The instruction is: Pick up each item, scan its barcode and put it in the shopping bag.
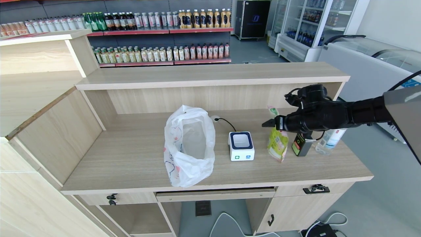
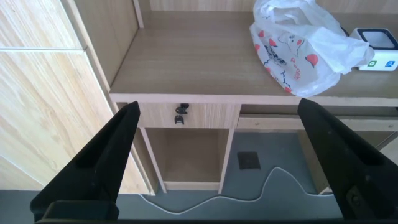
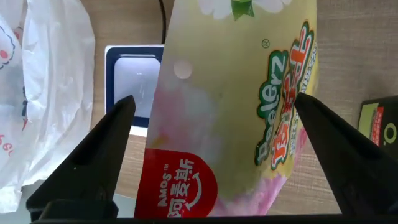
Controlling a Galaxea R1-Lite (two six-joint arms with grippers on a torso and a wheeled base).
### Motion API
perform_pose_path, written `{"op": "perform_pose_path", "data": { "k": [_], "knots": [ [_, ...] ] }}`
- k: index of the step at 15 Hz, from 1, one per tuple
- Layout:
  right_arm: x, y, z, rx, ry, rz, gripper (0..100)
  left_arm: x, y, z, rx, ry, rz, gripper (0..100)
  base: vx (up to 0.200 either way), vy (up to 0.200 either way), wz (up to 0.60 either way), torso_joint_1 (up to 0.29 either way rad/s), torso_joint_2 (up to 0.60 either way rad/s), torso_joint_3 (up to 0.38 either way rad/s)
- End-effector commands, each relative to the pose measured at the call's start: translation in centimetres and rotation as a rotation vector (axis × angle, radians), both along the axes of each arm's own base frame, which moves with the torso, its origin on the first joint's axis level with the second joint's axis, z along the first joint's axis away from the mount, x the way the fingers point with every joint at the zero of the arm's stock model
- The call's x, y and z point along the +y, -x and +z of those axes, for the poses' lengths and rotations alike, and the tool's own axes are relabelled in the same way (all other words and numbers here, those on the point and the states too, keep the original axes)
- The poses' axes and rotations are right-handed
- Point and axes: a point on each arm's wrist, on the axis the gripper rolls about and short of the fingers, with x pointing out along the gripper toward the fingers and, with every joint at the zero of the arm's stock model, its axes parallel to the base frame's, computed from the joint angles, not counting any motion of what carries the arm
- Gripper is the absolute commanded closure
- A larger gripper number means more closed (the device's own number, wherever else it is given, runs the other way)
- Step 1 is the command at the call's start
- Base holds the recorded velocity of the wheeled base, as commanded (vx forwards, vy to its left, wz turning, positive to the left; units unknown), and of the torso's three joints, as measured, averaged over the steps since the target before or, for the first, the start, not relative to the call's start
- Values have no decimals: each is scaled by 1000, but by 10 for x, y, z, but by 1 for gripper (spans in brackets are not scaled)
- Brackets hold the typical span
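Right gripper: fingers spread wide, straddling the upper part of the yellow-green pouch. Not clamped: one finger shows a gap to it, the other sits at its edge, and I can't tell if that one touches. The pouch is right of centre in the head view, just right of the scanner, long axis near vertical, top up, slight lean. Shopping bag is mid-frame, mouth open. Left gripper: fingers wide apart, empty, low in front of the counter.
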Motion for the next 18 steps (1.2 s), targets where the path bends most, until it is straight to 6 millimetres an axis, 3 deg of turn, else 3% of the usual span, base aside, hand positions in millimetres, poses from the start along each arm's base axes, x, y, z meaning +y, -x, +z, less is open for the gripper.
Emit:
{"op": "perform_pose_path", "data": {
  "k": [1,8,16,17,18],
  "knots": [
    [3,-4,-11,11,0,5,0,0,0,0,0,0,0,0,0,0,0,0,0,0],
    [-2,-8,-41,61,17,-7,0,0,0,0,0,0,0,0,0,0,0,0,0,0],
    [-17,-20,-47,2,-26,2,0,0,0,0,0,0,0,0,0,0,0,0,0,0],
    [-17,-21,-49,5,-25,1,100,0,0,0,0,0,0,0,0,0,0,0,0,0],
    [-17,-21,-51,9,-23,2,100,0,0,0,0,0,0,0,0,0,0,0,0,0]
  ]
}}
